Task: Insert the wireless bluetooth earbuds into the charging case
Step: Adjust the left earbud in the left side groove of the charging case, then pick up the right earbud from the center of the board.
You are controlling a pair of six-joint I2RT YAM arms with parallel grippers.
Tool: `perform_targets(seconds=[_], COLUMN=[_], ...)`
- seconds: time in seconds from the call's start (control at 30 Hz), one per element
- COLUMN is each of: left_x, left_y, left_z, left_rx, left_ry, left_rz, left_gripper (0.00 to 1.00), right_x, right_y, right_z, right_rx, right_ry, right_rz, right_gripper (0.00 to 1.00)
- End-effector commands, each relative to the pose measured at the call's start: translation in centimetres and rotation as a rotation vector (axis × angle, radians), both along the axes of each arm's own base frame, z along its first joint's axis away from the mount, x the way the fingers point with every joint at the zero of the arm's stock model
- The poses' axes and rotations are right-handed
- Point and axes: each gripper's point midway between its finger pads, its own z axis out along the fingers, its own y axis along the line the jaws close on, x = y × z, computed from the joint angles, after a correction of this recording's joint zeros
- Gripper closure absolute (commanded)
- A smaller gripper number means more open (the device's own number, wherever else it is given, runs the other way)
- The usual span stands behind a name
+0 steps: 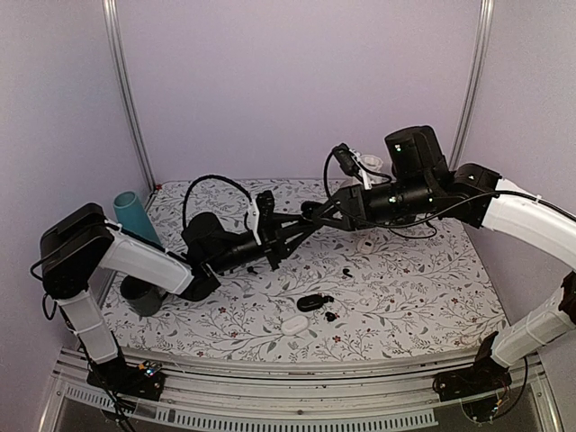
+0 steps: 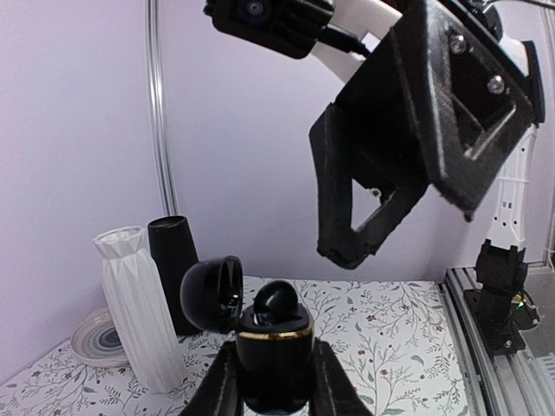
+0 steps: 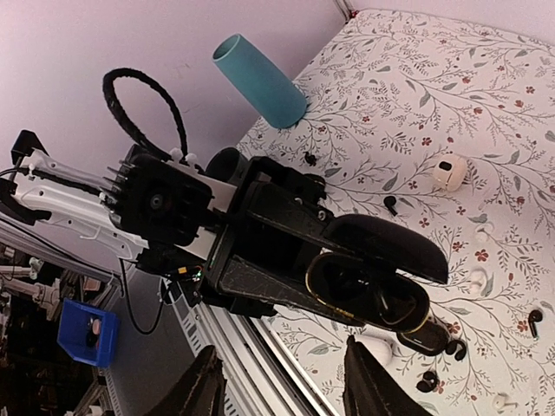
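left jaws [image 2: 276, 392] clenched on the black case [image 2: 276, 351], held upright in the air over mid desk [image 1: 414, 288], lid [image 2: 212, 290] flipped open to the left. a dark rounded bud [image 2: 277, 299] sits up out of the case mouth, looks like one earbud is in or nearly in; can't tell if it is fully seated. right jaws [image 3: 286, 386] released, nothing between the fingers, hovering just above and facing the open case.

progress: about halfway by my read. one bud in the case, second slot looks unfilled in the right wrist view, though it is dark in there. a loose black bud [image 1: 346, 270] lies on the desk right of centre, well apart from the case. probably the next one to fetch. lid not closed yet.

room: the two arms meet nose to nose mid desk, so little slack between right jaws and the case lid; a careless drop could knock the lid. open desk on the right and front-right for the right arm to come down. a spare black case [image 1: 310, 302] and white case [image 1: 294, 325] sit near the front, close to the rail. teal cup [image 1: 135, 216] at the left edge, white vase [image 2: 134, 303] and black cup [image 2: 173, 269] at the back wall, all clear of the work spot.
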Motion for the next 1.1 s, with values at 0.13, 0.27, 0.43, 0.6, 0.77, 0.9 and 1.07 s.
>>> perform_targets(seconds=[0.13, 0.27, 0.43, 0.6, 0.77, 0.9, 1.07], left_x=[-0.1, -0.4, -0.6, -0.7, -0.5, -0.6, -0.8], left_y=[1.4, 2.3, 3.6, 4.9, 5.9, 6.5, 7.3], left_z=[1.9, 2.4, 3.0, 4.0, 4.8, 5.4, 5.9], left_rx=[-0.065, -0.072, -0.062, -0.040, -0.013, -0.010, -0.013], left_ry=[-0.015, -0.014, -0.014, -0.024, -0.024, -0.022, -0.020], left_rz=[-0.028, -0.028, -0.005, 0.023, 0.059, 0.079, 0.097], left_gripper=[1.00, 1.00, 1.00, 1.00, 1.00, 1.00, 1.00], right_x=[2.1, 3.3, 5.0, 5.9, 6.6, 7.5, 8.0], right_y=[-3.1, -5.1, -8.4, -8.8, -7.6, -7.5, -7.8], right_z=[2.8, 3.3, 1.2, -2.4, -6.5, -11.1, -16.1], right_rx=[-0.016, -0.007, -0.042, -0.132, -0.214, -0.294, -0.367], right_ry=[-0.162, -0.231, -0.294, -0.288, -0.228, -0.118, -0.019], right_rz=[-0.173, -0.297, -0.481, -0.520, -0.482, -0.452, -0.414], right_gripper=[0.53, 0.52, 0.45, 0.45, 0.45, 0.47, 0.49])
